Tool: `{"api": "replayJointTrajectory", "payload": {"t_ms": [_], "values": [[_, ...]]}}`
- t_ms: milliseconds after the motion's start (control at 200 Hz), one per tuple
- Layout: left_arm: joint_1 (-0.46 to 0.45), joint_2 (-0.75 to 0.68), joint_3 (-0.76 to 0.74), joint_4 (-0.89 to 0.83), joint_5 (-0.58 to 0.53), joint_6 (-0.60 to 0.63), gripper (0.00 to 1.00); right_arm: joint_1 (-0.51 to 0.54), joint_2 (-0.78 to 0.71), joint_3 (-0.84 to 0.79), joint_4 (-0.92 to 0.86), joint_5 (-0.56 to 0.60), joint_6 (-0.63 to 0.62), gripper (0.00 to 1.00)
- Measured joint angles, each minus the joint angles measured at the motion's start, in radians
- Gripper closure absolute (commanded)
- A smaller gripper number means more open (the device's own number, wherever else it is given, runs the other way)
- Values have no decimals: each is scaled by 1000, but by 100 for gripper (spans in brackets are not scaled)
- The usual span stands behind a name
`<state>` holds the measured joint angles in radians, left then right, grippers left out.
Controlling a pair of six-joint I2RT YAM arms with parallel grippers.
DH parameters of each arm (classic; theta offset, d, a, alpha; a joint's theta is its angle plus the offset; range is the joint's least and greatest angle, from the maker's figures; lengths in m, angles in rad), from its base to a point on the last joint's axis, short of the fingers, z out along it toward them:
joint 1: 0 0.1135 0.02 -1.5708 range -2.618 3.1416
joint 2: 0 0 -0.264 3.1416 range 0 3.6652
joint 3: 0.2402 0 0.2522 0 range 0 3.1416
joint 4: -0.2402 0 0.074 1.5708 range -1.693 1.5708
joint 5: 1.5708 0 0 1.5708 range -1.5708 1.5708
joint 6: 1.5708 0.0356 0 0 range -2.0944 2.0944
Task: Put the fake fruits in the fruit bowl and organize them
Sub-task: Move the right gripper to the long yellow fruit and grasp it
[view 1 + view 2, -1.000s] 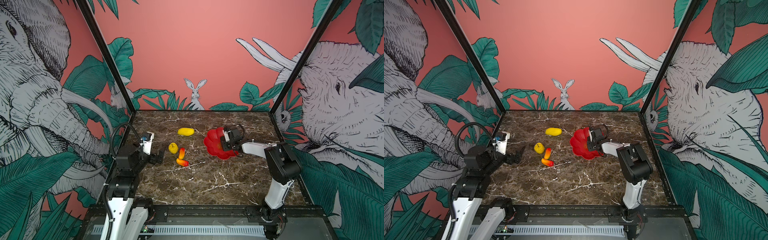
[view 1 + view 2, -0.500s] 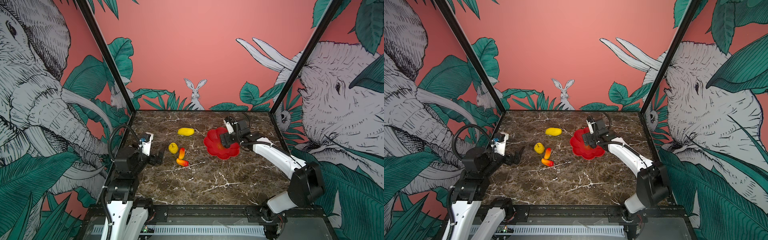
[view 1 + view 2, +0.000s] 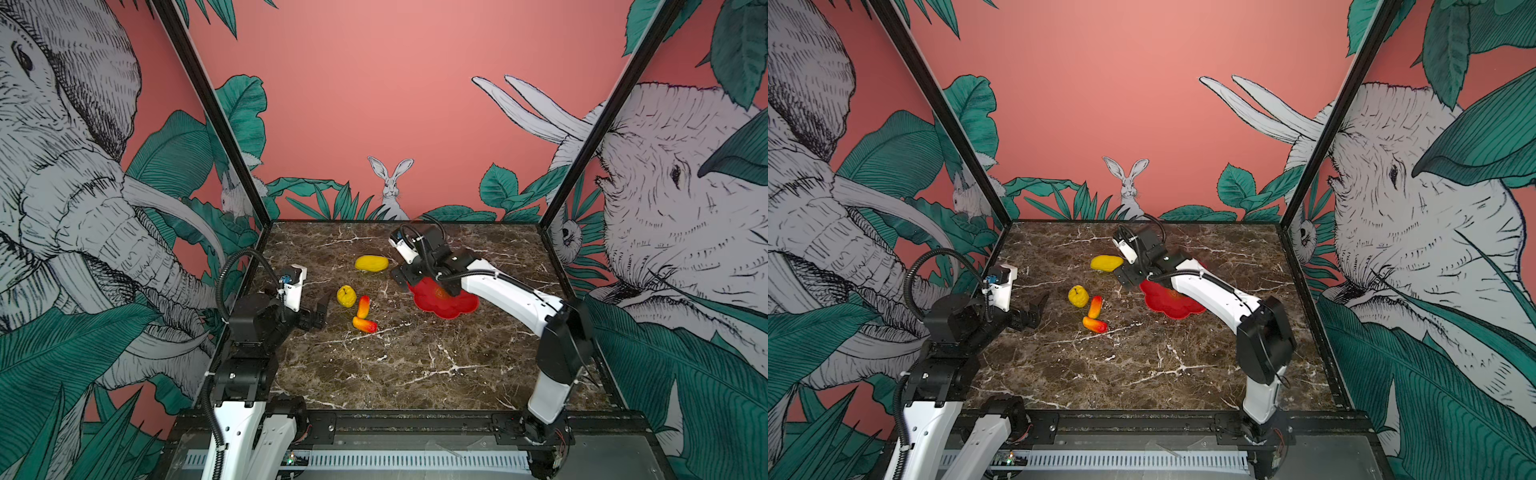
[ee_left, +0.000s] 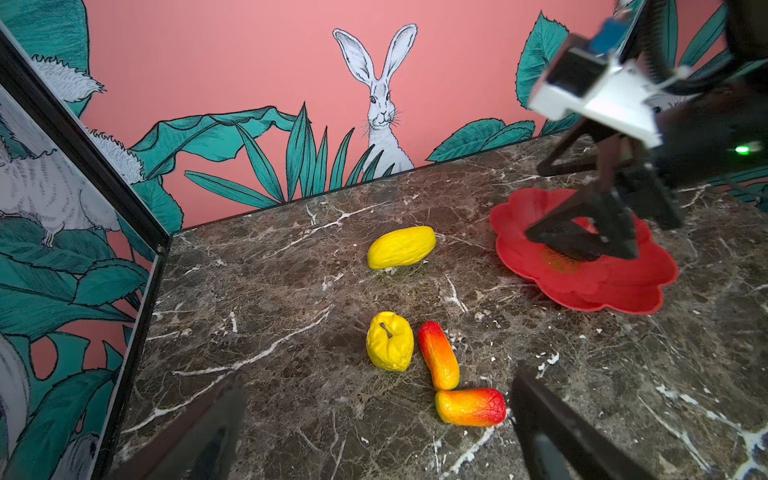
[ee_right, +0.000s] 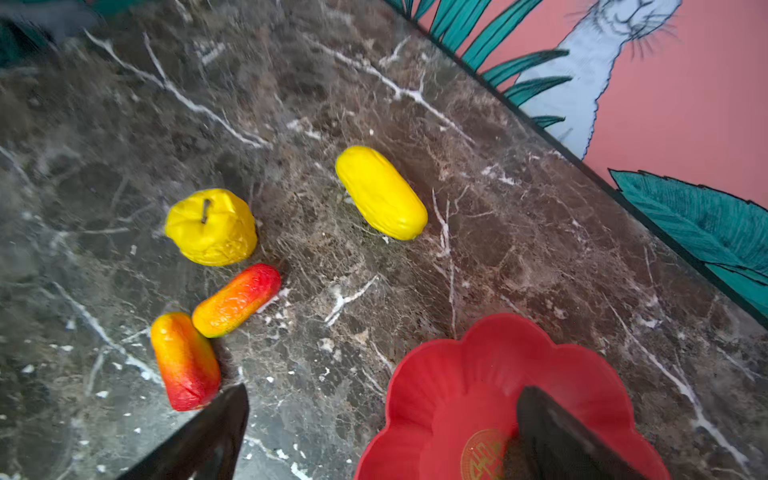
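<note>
- Your right pincer (image 5: 384, 392) hangs wide open and empty, straddling the bowl's (image 3: 440, 307) rim: one finger over the centre, the other over bare bench (image 3: 415, 365). Drop from here and a finger would likely catch the rim and tip or shove the shallow bowl.
- Something dark and rough seems to lie at the bowl's centre, mostly hidden by that finger. A nudge could knock it out.
- In both top views, four fruits sit on the bench outside the bowl. The oblong (image 3: 371, 263) is at the bowl's 10 o'clock. The round yellow (image 3: 346, 296) and the two red-orange ones (image 3: 363, 306) (image 3: 365, 324) are at 9 o'clock.
- Those three crowd together and the red-orange pair touch. Gripping one may roll its neighbours.
- Your left pincer (image 3: 318, 311), open and empty, waits well above the bench at the cluster's 9 o'clock. If both arms reach there, they could clash.
- Writing: only the gold seal (image 5: 484, 455) in the bowl's centre, which I can't read. No brands show.
</note>
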<state>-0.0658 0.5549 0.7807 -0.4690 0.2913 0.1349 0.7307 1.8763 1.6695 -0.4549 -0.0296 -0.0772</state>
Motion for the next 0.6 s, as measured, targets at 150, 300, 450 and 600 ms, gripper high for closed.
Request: {"api": "replayJointTrajectory", "payload": {"t_ms": [150,300,450,600], "values": [[0,-11,0,0,0,0,0,-6,173,195,-24,-59,-68,1],[0,-19,0,0,-3,0,0,-19,291,303,-22,-141,-103,1],[0,-20,0,0,-5,0,0,-50,441,445,-26,-216,-111,0],[0,-20,0,0,-4,0,0,-85,584,591,-55,-283,-117,1]]}}
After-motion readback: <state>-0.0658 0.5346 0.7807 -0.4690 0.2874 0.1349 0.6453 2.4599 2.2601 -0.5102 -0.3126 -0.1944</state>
